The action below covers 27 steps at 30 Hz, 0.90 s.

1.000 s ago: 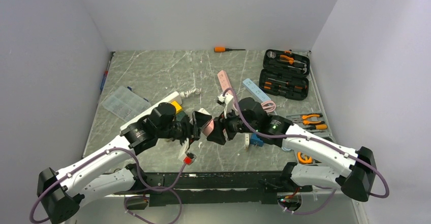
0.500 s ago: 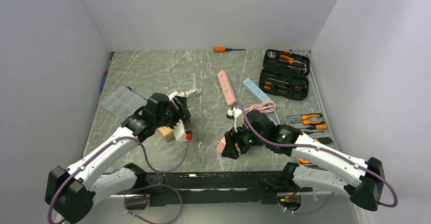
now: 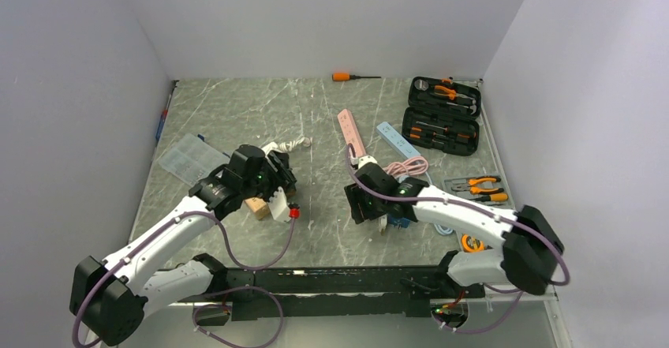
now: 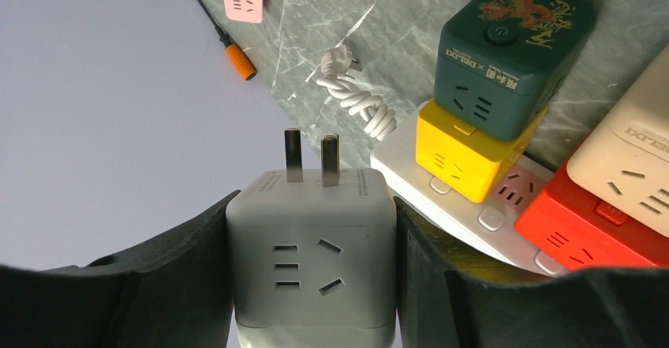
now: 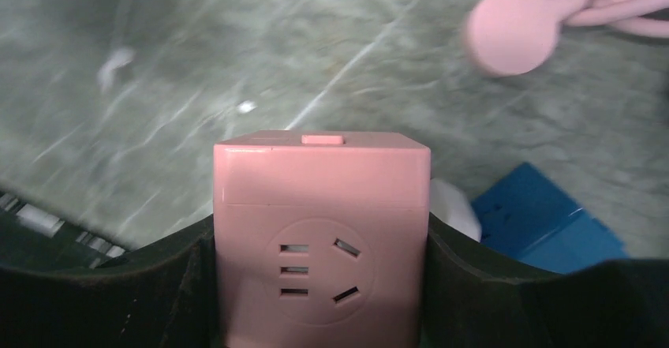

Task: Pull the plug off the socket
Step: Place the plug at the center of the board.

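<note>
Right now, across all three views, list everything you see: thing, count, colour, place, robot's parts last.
screwdriver: 1, orange handle, far edge
tool case: 1, black, far right
pink strip: 1, pink, mid-table
blue strip: 1, blue, beside it
white strip: 1, white, left
pink cable: 1, pink, by blue strip
white cable: 1, white, by white strip
clear box: 1, clear, left
pliers: 2, orange handles, right
tape measure: 1, orange, near right
green cube, yellow cube, red cube, cream cube: 1 each, on white strip
blue cube: 1, blue, near centre-right
grey cube: 1, grey, held, left
pink cube: 1, pink, held, right
left gripper: 1, black, gripping grey cube
right gripper: 1, black, gripping pink cube
</note>
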Each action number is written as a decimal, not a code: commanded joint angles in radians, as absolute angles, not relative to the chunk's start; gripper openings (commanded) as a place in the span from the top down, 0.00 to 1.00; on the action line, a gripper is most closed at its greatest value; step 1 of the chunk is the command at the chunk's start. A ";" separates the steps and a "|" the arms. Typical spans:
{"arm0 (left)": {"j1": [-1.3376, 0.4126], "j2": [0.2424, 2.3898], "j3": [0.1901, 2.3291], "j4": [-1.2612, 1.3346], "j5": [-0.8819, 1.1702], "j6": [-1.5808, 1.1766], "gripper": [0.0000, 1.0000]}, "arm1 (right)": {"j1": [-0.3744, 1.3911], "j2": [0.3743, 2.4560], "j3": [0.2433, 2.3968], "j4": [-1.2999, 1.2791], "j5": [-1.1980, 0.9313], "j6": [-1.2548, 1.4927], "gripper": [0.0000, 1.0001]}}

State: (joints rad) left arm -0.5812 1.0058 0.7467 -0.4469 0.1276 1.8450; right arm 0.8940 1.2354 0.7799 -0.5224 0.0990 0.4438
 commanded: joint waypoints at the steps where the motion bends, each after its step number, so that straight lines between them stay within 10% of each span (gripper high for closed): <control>1: -0.592 0.993 0.823 -0.484 0.116 1.782 0.98 | 0.862 1.364 0.832 -0.450 0.342 0.500 1.00; 6: -0.596 1.001 0.859 -0.533 0.119 1.725 0.98 | 0.857 1.470 0.813 -0.414 0.368 0.535 0.92; 15: -0.625 1.027 0.886 -0.555 0.117 1.708 0.97 | 0.853 1.465 0.828 -0.441 0.389 0.567 0.01; 27: -0.738 1.164 0.971 -0.584 0.109 1.638 0.97 | 0.779 1.099 1.026 -0.645 0.437 0.604 0.00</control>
